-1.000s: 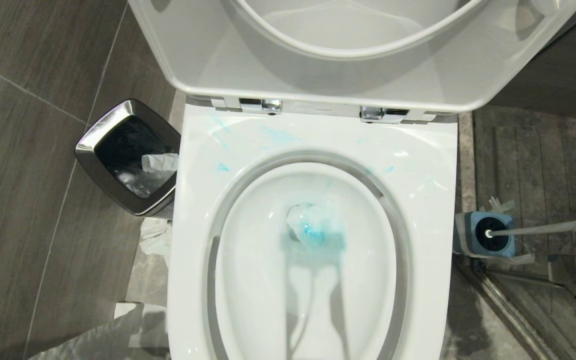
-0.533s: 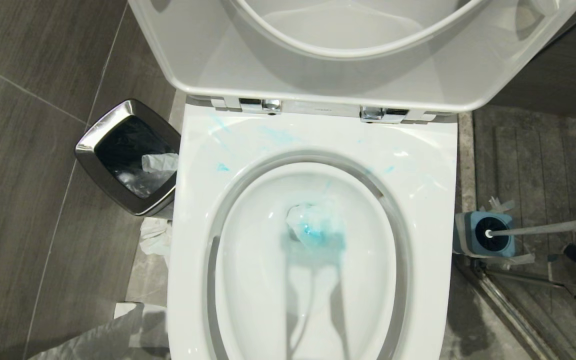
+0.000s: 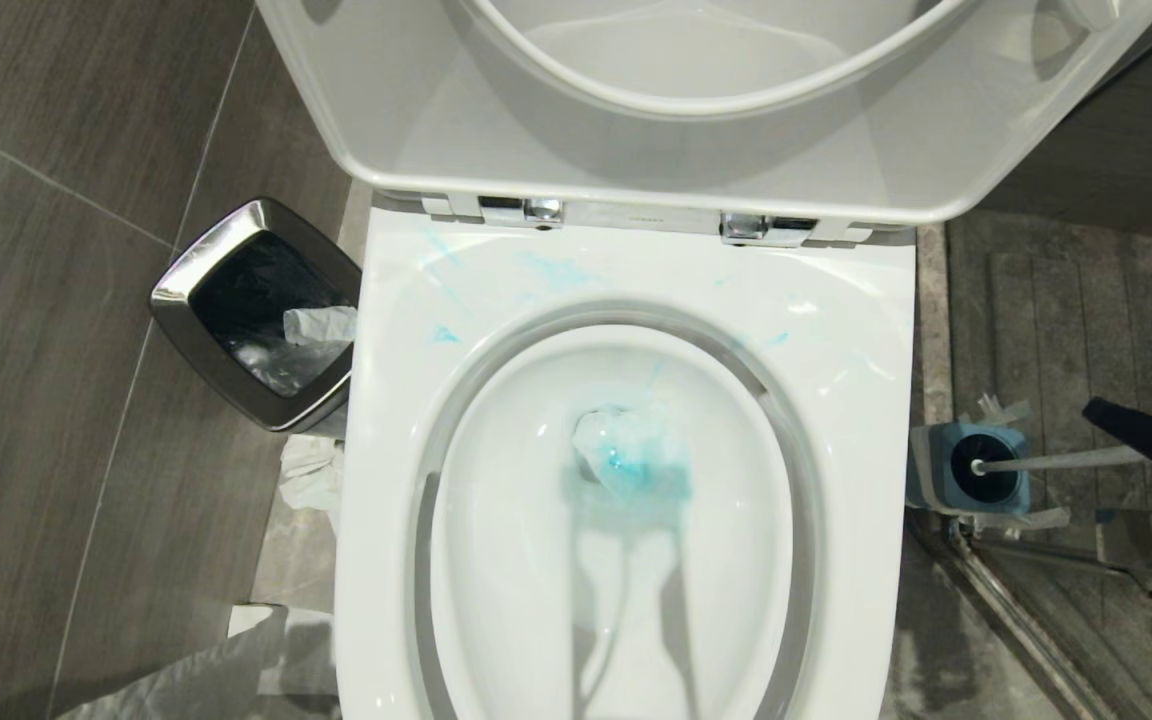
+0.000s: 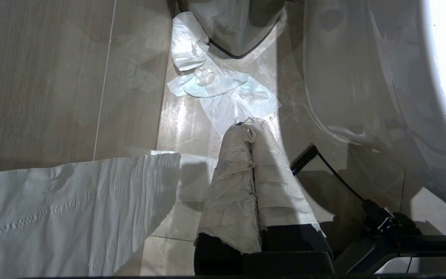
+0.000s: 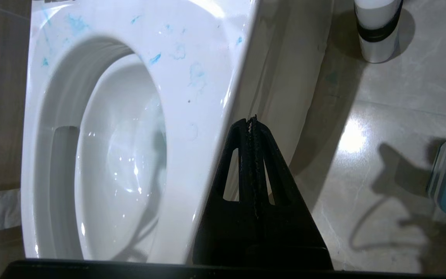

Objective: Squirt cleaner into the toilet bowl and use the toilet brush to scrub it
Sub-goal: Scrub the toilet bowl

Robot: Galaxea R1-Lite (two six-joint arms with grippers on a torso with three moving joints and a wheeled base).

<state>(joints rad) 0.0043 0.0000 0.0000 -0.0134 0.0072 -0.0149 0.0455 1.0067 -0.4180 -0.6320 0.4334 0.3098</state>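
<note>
The glossy white ceramic toilet bowl (image 3: 626,520) was cut off at the near edge of the head view, and its raised white lid (image 3: 636,130) ran out of the far edge. Thin turquoise-blue smears of cleaner (image 3: 546,268) were seen on the back of the broad rim, and a tinted blue patch lay at the bottom of the basin over a pale wad whose nature could not be made out.

The long slim white-grey toilet brush handle (image 3: 1056,461) was seated in its square blue-and-grey holder (image 3: 971,470) on the floor just beside the bowl's right side. Its long axis was seen leaning away from the bowl toward the right, and its far end was hidden behind the black right pincer (image 3: 1146,432), of which only part entered the head view. In the right wrist view that pincer (image 5: 253,128) was pressed together, empty, beside the bowl's outer wall.

The left pincer (image 4: 248,133), wrapped in white paper, was pressed together low by the floor, near crumpled white tissue (image 4: 223,85).
</note>
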